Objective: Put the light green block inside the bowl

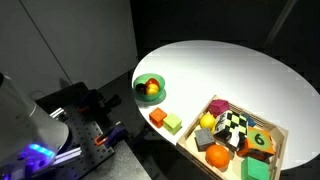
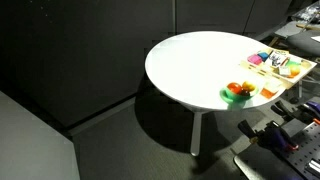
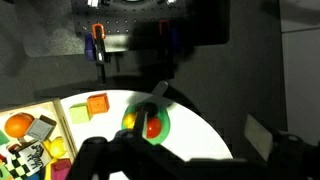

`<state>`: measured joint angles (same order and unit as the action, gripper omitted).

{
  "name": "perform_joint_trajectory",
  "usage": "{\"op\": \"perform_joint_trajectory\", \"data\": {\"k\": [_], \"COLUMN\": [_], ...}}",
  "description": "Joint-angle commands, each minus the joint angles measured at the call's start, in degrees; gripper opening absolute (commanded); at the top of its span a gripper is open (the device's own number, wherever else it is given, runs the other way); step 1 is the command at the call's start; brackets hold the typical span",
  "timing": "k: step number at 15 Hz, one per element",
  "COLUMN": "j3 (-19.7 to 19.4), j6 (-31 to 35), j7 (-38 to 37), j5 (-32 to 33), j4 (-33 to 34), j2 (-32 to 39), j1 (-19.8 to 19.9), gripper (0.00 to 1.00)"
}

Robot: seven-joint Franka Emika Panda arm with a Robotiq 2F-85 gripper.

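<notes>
light green block (image 1: 173, 124) touching orange cube (image 1: 158, 117), bowl (image 1: 148, 100) near, only wrist view shows jaws wide, empty

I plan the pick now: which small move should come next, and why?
Probably carry the gripper over the light green block: it lies on the table beside the orange cube, outside the bowl, and the open gripper holds nothing.
</notes>
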<state>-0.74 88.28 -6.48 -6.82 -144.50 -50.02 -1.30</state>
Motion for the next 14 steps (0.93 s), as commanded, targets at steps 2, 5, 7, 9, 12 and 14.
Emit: {"op": "perform_joint_trajectory", "data": {"k": [2,5,7,9,12,14], "j3": [0.76,0.76,1.14,1.15,0.82,0.59], "j6": [-0.2,-0.19,1.95,3.81,7.42,10.51], "j7": [0.69,0.69,-0.12,-0.61,-0.85,-0.86], "j5": [-0.5,-0.5,-0.09,0.24,0.48,0.5], "j4": [0.14,0.14,-0.12,0.03,0.16,0.07], "j2": [0.05,0.03,1.44,3.19,5.72,7.33], "j1": [1.14,1.14,1.76,2.5,3.95,4.82], "gripper": [1.0,1.0,1.0,1.0,1.0,1.0]}}
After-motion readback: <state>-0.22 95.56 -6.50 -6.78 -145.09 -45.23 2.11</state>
